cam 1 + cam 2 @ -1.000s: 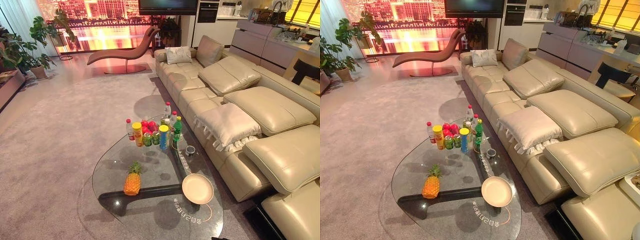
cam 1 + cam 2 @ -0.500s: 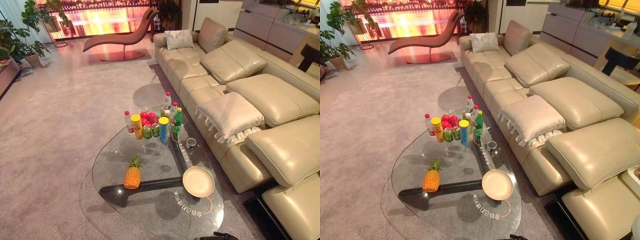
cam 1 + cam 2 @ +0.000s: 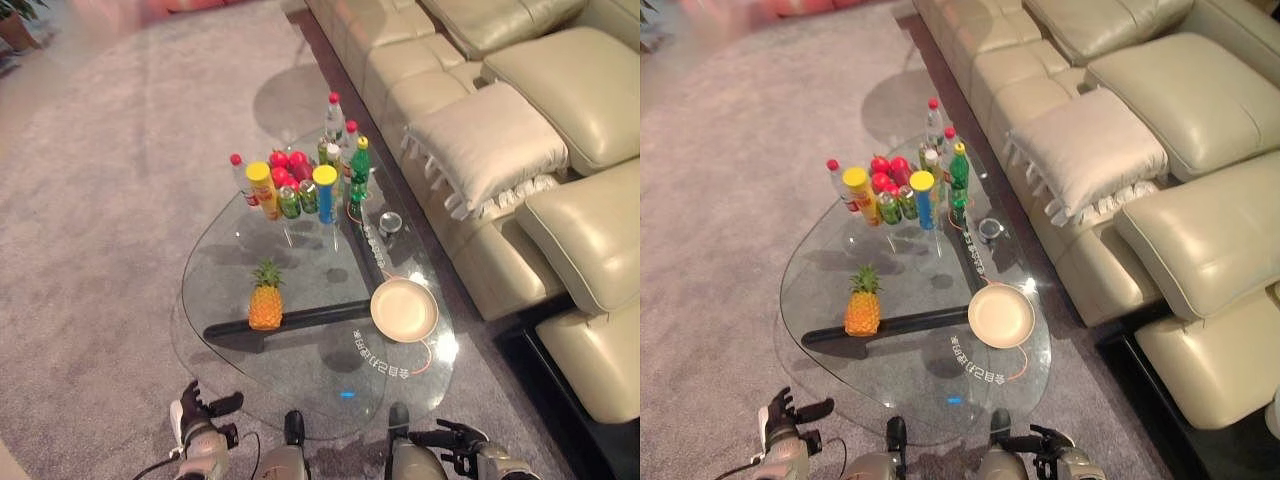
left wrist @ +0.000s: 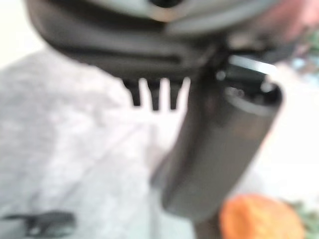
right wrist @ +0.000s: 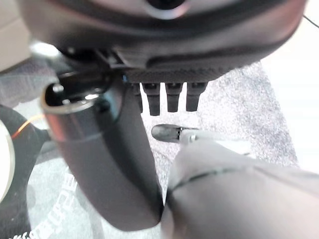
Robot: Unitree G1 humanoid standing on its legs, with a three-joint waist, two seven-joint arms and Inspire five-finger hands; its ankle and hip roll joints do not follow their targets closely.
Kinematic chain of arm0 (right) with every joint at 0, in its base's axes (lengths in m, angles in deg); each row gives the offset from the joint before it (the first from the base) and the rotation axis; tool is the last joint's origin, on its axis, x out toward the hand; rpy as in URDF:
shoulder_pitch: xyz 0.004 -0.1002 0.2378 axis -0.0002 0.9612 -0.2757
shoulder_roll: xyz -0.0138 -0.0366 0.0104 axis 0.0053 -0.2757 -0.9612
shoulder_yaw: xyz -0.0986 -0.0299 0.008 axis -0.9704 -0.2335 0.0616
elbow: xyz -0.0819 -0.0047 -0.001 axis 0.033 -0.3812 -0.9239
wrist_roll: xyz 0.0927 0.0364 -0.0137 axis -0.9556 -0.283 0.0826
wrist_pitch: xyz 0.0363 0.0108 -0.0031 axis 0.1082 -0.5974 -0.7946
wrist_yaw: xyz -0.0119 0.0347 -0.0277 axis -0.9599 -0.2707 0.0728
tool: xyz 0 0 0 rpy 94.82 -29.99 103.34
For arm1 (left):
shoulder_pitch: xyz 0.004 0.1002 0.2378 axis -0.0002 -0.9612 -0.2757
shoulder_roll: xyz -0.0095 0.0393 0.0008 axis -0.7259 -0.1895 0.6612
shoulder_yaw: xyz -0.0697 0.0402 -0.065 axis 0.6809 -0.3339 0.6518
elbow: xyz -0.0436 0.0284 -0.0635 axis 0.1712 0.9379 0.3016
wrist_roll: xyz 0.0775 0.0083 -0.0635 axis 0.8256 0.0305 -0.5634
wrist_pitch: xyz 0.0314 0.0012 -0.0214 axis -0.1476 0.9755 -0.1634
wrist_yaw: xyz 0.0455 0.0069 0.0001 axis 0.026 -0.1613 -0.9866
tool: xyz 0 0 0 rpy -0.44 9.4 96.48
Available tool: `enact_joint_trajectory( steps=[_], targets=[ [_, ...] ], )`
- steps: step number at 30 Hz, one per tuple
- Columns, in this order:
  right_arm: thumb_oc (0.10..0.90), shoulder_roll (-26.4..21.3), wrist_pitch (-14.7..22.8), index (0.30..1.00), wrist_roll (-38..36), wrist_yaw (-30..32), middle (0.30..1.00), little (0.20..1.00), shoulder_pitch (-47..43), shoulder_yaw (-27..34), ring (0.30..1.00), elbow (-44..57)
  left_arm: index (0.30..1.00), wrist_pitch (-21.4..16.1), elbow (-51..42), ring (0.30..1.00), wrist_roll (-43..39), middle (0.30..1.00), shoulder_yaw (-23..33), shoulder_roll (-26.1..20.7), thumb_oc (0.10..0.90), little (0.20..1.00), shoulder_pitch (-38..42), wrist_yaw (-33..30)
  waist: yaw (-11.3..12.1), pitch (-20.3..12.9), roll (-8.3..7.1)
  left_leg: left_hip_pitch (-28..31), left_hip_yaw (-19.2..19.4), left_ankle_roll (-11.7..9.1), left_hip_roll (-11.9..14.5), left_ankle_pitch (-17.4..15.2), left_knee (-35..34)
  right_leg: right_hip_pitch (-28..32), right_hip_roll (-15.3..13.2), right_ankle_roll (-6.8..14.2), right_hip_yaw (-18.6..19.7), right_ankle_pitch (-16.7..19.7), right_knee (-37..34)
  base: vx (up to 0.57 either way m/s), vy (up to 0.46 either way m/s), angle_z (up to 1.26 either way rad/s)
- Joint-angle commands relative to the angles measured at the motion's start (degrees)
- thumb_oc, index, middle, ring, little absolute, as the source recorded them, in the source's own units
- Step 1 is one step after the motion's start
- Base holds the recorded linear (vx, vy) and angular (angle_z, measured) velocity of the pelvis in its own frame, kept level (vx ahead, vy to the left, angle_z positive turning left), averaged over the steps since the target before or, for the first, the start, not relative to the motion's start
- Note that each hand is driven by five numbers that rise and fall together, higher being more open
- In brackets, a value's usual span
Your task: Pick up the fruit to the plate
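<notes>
Head camera now tilted down, left hand (image 3: 195,425) and right hand (image 3: 465,445) come into sight low at the near edge, before the glass table (image 3: 300,345), both held off it, fingers (image 3: 228,402) loosely extended

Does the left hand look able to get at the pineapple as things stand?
Probably yes. The pineapple stands alone on the glass table, apart from the bottles and the plate, with bare glass between it and the left hand, which holds nothing.
</notes>
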Motion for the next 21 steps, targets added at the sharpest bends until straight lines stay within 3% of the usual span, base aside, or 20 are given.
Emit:
enact_joint_trajectory(
  steps=[1, 8, 21],
  targets=[
    [0.8, -2.9, -0.5, 0.9, -0.3, 2.9, 0.9, 0.9, 2.8, -3.4, 0.9, -1.3, 0.9, -4.1, -0.4, 0.9, 2.0, 0.9, -0.2, -3.6, 0.8, 0.9, 1.1, -4.5, -0.8, 0.0, -1.27, -3.3, 0.1, 2.8, -5.7, -3.8, 4.2, -3.2, 5.2, -3.5, 0.3, -7.3, 8.1, -0.07, 0.018, 0.01],
    [0.8, -3.9, 0.2, 0.9, -3.1, 5.8, 0.9, 0.9, 2.6, -4.4, 0.9, 2.3, 0.9, -4.9, -11.4, 0.9, 2.5, 0.9, -0.2, -7.8, 0.8, 0.9, 5.5, -7.6, -1.1, 4.4, -1.78, -8.1, 0.7, 3.0, -6.6, -4.3, 8.6, -7.0, 5.3, -4.1, 0.4, -7.6, 10.8, -0.06, 0.003, -0.01],
    [0.8, -4.9, 0.1, 0.9, -7.9, 7.7, 0.9, 0.9, 2.4, -6.6, 0.9, 8.0, 0.9, 3.0, -24.8, 0.9, 3.0, 0.9, -0.2, -17.2, 0.8, 0.9, 15.0, -8.9, -1.1, 10.4, -2.59, -16.2, 2.2, 2.8, -6.4, -5.2, 17.2, -13.4, 4.3, -4.7, -1.5, -8.0, 16.4, -0.04, -0.023, 0.02]
  ],
)
